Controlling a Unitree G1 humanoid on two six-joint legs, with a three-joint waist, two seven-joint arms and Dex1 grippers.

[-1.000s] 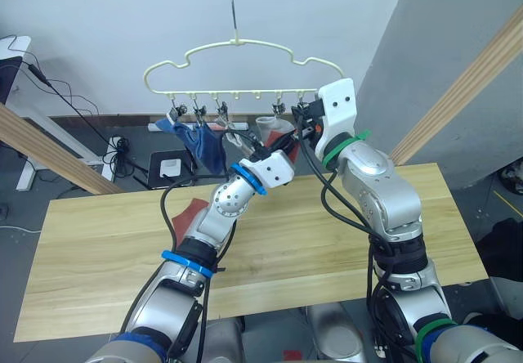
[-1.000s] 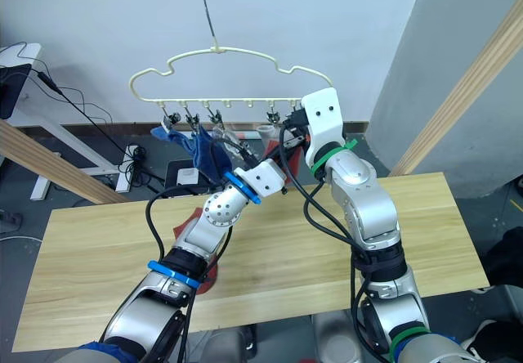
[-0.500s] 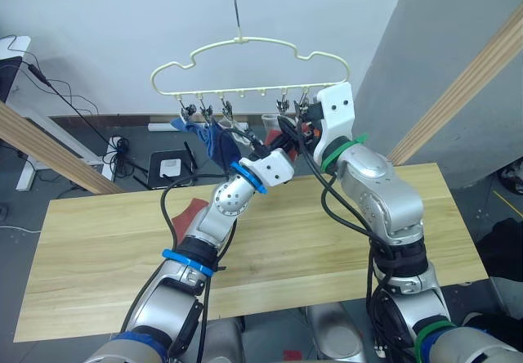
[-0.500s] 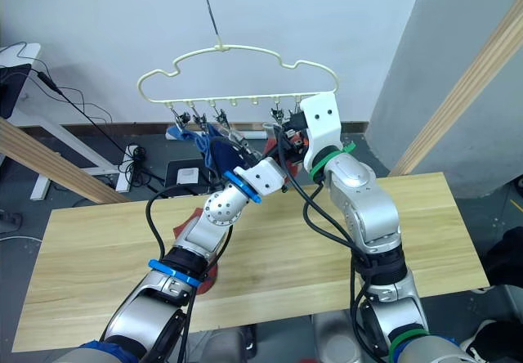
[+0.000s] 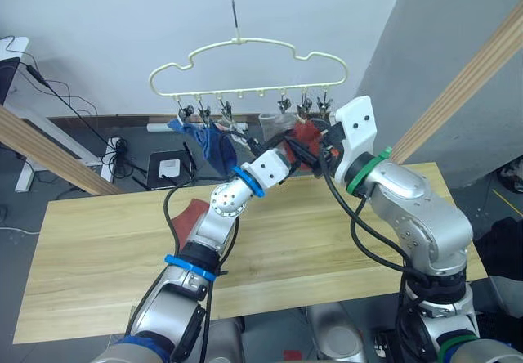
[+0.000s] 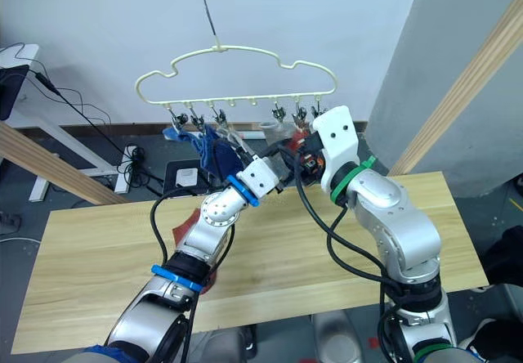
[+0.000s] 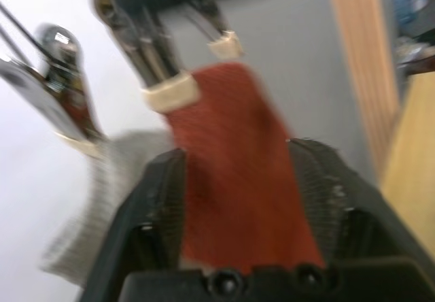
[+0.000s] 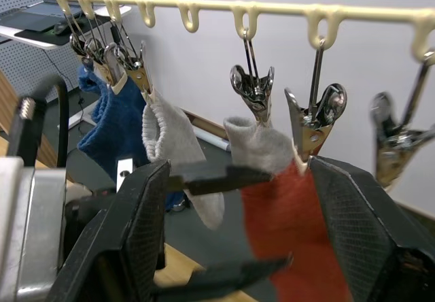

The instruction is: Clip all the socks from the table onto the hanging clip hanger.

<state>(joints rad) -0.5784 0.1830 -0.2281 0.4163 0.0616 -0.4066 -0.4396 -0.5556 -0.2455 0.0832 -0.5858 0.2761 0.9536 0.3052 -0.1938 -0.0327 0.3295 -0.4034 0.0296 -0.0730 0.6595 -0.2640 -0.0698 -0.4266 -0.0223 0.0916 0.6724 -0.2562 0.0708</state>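
Note:
The cream clip hanger (image 5: pixel 245 52) hangs above the table's (image 5: pixel 98 240) far edge. Two blue socks (image 5: pixel 211 138) and a light grey sock (image 8: pixel 170 139) are clipped at its left, another grey sock (image 8: pixel 262 142) further right. Beside that one, a rust-red sock (image 8: pixel 285 234) hangs from a silver clip (image 8: pixel 312 118). My left gripper (image 7: pixel 238 152) is open, its fingers (image 7: pixel 160 200) on either side of this red sock. My right gripper (image 5: pixel 324 144) is open just right of it, holding nothing. A second rust-red sock (image 5: pixel 193 213) lies on the table beside my left arm.
One bare clip (image 5: pixel 324 101) hangs at the hanger's right end and two hooks (image 5: pixel 252 93) in its middle carry none. Slanted wooden beams stand at the left (image 5: pixel 49 154) and right (image 5: pixel 466 93). Cables and a power strip (image 5: pixel 122 154) lie on the floor behind.
Both grippers have opened, the right first, then the left. The right arm has drawn back to the right, away from the clip, and the red sock now hangs from that clip.

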